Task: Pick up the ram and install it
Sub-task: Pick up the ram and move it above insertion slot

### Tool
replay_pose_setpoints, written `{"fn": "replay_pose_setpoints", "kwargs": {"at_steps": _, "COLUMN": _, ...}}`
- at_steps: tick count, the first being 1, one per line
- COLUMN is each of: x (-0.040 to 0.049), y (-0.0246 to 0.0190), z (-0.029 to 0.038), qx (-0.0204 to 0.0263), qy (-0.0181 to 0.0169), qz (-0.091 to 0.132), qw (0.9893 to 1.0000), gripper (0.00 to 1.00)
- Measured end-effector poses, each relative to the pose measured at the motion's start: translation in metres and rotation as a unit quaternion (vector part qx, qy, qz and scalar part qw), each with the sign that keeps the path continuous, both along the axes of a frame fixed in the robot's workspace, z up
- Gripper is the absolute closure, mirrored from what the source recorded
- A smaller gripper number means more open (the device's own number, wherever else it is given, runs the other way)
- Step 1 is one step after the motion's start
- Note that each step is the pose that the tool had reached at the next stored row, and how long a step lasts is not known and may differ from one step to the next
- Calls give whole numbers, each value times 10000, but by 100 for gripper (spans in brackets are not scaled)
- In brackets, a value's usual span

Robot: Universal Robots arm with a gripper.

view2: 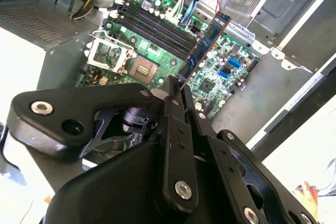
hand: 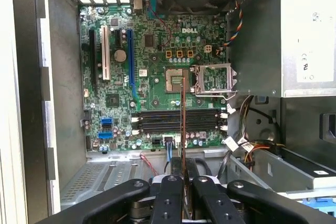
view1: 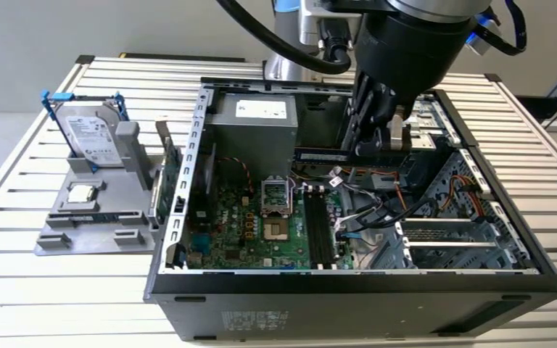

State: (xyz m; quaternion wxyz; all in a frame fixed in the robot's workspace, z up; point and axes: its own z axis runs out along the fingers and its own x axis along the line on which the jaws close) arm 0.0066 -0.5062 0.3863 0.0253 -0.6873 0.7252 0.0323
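My gripper (view1: 379, 147) hangs above the open computer case (view1: 356, 283), shut on the ram (view1: 321, 154), a thin blue-green stick with dark chips. In the exterior view the stick juts sideways from the fingers toward that view's left, above the motherboard (view1: 249, 239). The second wrist view shows the ram (view2: 205, 44) reaching out past the black fingers (view2: 173, 109) over the board. In the first wrist view the ram (hand: 182, 124) appears edge-on, crossing over the black memory slots (hand: 157, 120). These slots (view1: 319, 232) lie below the stick, apart from it.
A power supply (view1: 254, 119) and loose cables (view1: 380, 210) crowd the case near the gripper. An open processor socket (view1: 273, 210) sits beside the slots. Outside, on the exterior view's left, a grey stand (view1: 95, 225) holds a hard drive (view1: 95, 138) and a green card (view1: 170, 177).
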Motion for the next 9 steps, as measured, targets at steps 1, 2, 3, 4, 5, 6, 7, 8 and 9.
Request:
{"fn": "replay_pose_setpoints", "kwargs": {"at_steps": 1, "x": 0, "y": 0, "z": 0, "qx": 0, "qy": 0, "qz": 0, "qw": 10000, "gripper": 100}}
{"fn": "replay_pose_setpoints", "kwargs": {"at_steps": 2, "x": 0, "y": 0, "z": 0, "qx": 0, "qy": 0, "qz": 0, "qw": 10000, "gripper": 100}}
{"fn": "replay_pose_setpoints", "kwargs": {"at_steps": 3, "x": 0, "y": 0, "z": 0, "qx": 0, "qy": 0, "qz": 0, "qw": 10000, "gripper": 100}}
{"fn": "replay_pose_setpoints", "kwargs": {"at_steps": 4, "x": 0, "y": 0, "z": 0, "qx": 0, "qy": 0, "qz": 0, "qw": 10000, "gripper": 100}}
{"fn": "replay_pose_setpoints", "kwargs": {"at_steps": 5, "x": 0, "y": 0, "z": 0, "qx": -1, "qy": 0, "qz": 0, "qw": 10000, "gripper": 100}}
{"fn": "replay_pose_setpoints", "kwargs": {"at_steps": 6, "x": 0, "y": 0, "z": 0, "qx": -1, "qy": 0, "qz": 0, "qw": 10000, "gripper": 100}}
{"fn": "replay_pose_setpoints", "kwargs": {"at_steps": 7, "x": 0, "y": 0, "z": 0, "qx": -1, "qy": 0, "qz": 0, "qw": 10000, "gripper": 100}}
{"fn": "replay_pose_setpoints", "kwargs": {"at_steps": 8, "x": 0, "y": 0, "z": 0, "qx": -1, "qy": 0, "qz": 0, "qw": 10000, "gripper": 100}}
{"fn": "replay_pose_setpoints", "kwargs": {"at_steps": 9, "x": 0, "y": 0, "z": 0, "qx": -2, "qy": 0, "qz": 0, "qw": 10000, "gripper": 100}}
